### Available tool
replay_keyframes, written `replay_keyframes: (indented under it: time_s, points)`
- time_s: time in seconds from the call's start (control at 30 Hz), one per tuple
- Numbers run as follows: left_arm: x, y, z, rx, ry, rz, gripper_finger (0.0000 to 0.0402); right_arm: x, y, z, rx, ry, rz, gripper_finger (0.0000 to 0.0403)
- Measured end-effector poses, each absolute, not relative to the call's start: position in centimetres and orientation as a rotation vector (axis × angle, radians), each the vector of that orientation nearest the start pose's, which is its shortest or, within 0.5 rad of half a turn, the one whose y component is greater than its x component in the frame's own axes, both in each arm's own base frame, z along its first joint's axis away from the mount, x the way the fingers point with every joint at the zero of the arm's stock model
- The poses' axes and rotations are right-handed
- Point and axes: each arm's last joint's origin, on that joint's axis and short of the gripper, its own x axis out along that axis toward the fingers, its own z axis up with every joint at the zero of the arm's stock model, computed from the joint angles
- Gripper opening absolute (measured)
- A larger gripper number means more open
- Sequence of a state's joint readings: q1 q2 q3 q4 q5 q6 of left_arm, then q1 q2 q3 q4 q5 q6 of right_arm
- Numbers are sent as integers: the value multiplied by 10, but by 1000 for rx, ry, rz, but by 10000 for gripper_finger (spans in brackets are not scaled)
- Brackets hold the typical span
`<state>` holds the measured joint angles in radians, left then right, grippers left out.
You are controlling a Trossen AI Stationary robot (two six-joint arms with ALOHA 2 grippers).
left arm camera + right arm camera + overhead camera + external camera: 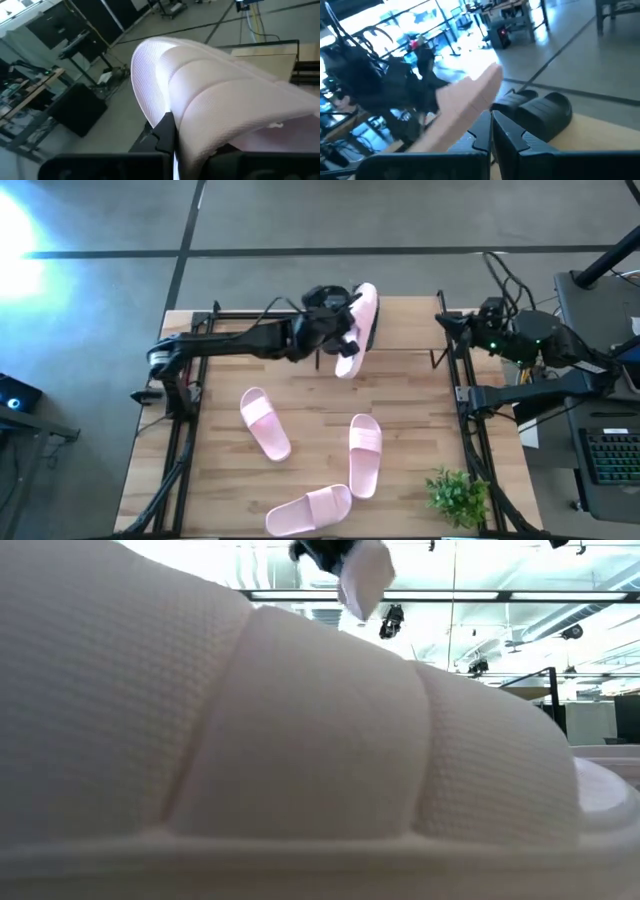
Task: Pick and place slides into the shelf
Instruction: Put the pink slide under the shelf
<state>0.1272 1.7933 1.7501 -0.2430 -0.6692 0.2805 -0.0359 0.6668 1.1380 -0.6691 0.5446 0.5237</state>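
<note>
My left gripper (pixel 342 330) reaches over the table's far middle and is shut on a pale pink slide (pixel 360 325), which also shows high up in the low view (pixel 366 576). Three more pink slides lie sole-down on the table: one left of centre (pixel 265 423), one right of centre (pixel 364 455), one at the near edge (pixel 310 510) that fills the low view (pixel 300 740). A black slide (pixel 540 112) lies on the far plank behind the held one. The shelf (pixel 410 325) of black bars and a light plank stands along the far edge. My right gripper (pixel 491 135) waits shut at the table's right side (pixel 448 325). My left gripper holds the pink slide by its wide strap (pixel 220 100). One finger (pixel 165 134) lies against the strap; the slide hides the other finger. The fingers come level from the table's left. The slide is lifted clear, turned on its edge and tilted over the shelf.
A small green plant (pixel 458 495) stands at the near right corner. Black frame rails run along the left (pixel 185 430) and right (pixel 470 430) table edges. Bare wood shows between the lying slides and the shelf.
</note>
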Motion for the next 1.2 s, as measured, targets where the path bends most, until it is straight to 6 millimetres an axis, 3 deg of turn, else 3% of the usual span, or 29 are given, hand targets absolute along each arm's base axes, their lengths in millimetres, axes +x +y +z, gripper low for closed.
replay_keyframes:
  time_s: [0.1, 0.27, 0.4, 0.5, 0.6, 0.77, 0.93, 1.07, 1.2]
  points:
    - [419, 81, 366, 359, 459, 743, 0, 100, -19, 410, 468, 65, -643, 9]
    - [427, 82, 362, 356, 493, 629, 0, 121, -18, 396, 469, 206, -617, 9]
    - [416, 55, 358, 375, 666, 399, 0, 135, -18, 384, 472, 331, -624, 9]
    - [404, 30, 343, 411, 857, 167, 0, 135, -18, 383, 503, 342, -635, 9]
    - [398, 9, 331, 431, 945, 60, 0, 138, -16, 381, 559, 372, -563, 9]
    - [405, -5, 294, 491, 952, 62, 0, 150, -11, 370, 616, 491, -462, 9]
    - [410, -9, 260, 491, 954, 211, 10, 171, -4, 357, 621, 576, -454, 13]
    - [405, -12, 242, 437, 998, 230, 57, 185, 5, 346, 618, 661, -447, 48]
    - [399, -19, 241, 338, 993, 269, 115, 197, 14, 336, 612, 728, -437, 103]
